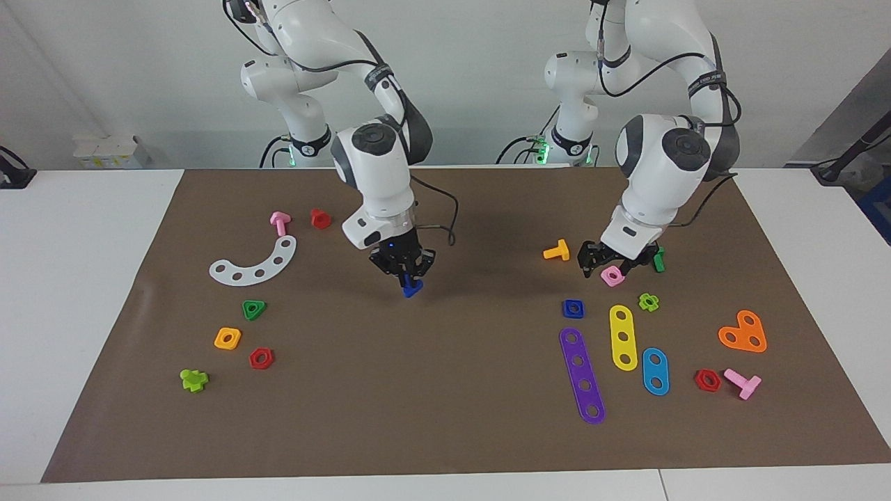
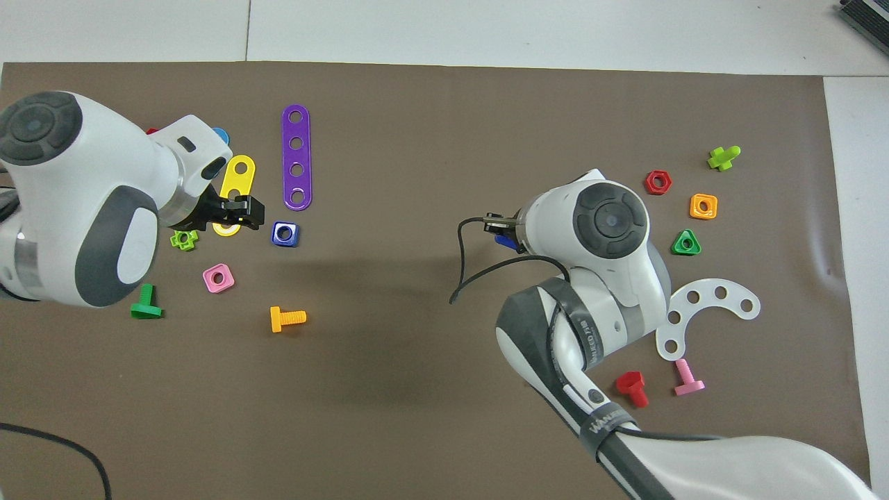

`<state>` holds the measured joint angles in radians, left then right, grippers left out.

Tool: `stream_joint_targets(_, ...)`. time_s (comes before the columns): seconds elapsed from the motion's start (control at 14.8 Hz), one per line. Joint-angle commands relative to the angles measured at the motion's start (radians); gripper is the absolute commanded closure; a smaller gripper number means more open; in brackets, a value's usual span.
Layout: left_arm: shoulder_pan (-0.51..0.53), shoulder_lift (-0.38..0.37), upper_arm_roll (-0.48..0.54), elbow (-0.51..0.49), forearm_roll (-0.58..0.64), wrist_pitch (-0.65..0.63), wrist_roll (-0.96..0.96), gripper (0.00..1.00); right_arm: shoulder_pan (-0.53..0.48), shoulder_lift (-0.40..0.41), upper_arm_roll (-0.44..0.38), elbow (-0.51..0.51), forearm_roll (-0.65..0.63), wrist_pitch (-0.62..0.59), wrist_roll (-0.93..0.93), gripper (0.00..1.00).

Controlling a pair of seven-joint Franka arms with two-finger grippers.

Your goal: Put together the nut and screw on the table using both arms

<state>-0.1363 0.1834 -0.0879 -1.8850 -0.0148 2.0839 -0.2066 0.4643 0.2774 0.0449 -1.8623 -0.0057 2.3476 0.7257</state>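
The dark blue screw [image 1: 412, 287] hangs head down in my right gripper [image 1: 409, 277], which is shut on it above the middle of the brown mat [image 1: 445, 417]. In the overhead view only a bit of the screw [image 2: 504, 240] shows beside the right gripper [image 2: 501, 228]. The dark blue square nut [image 1: 573, 307] lies flat on the mat toward the left arm's end and also shows in the overhead view [image 2: 285, 233]. My left gripper [image 1: 618, 264] is open and empty, well above the mat, near the blue nut and the yellow strip. It also shows in the overhead view [image 2: 239, 210].
Purple [image 1: 582, 376], yellow [image 1: 623, 337] and blue [image 1: 655, 371] strips lie beside the blue nut. An orange bolt [image 1: 557, 251] and a green bolt [image 1: 658, 259] flank the pink square nut. A white curved strip [image 1: 254, 264], a green triangular nut [image 1: 254, 309] and an orange nut [image 1: 227, 338] lie toward the right arm's end.
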Motion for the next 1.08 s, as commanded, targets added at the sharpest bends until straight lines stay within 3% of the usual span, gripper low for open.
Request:
stream_joint_targets(0.0,-0.028,0.05,0.013,-0.017,-0.013,0.106,-0.023,0.18,0.042,0.057,-0.002,0.075,0.012,-0.028,0.056,1.0)
stream_joint_targets(0.27,-0.058,0.14,0.013,-0.019,-0.011,0.235,-0.045,0.2,0.119,0.172,-0.007,0.173,-0.045,-0.074,0.147,1.0)
stream_joint_targets(0.74,-0.048,0.156,0.014,-0.066,0.001,0.258,0.053,0.27,0.14,0.163,-0.003,0.109,-0.088,-0.106,0.201,1.0)
stream_joint_targets(0.81,-0.048,0.156,0.014,-0.077,0.001,0.263,0.073,0.27,0.14,0.163,-0.003,0.109,-0.088,-0.108,0.201,0.97)
stream_joint_targets(0.88,-0.048,0.156,0.014,-0.086,0.001,0.266,0.097,0.29,0.139,0.163,-0.003,0.107,-0.088,-0.108,0.199,0.77)
stream_joint_targets(1.01,-0.048,0.163,0.014,-0.091,0.001,0.265,0.119,0.31,0.137,0.16,-0.003,0.1,-0.088,-0.109,0.201,0.68)
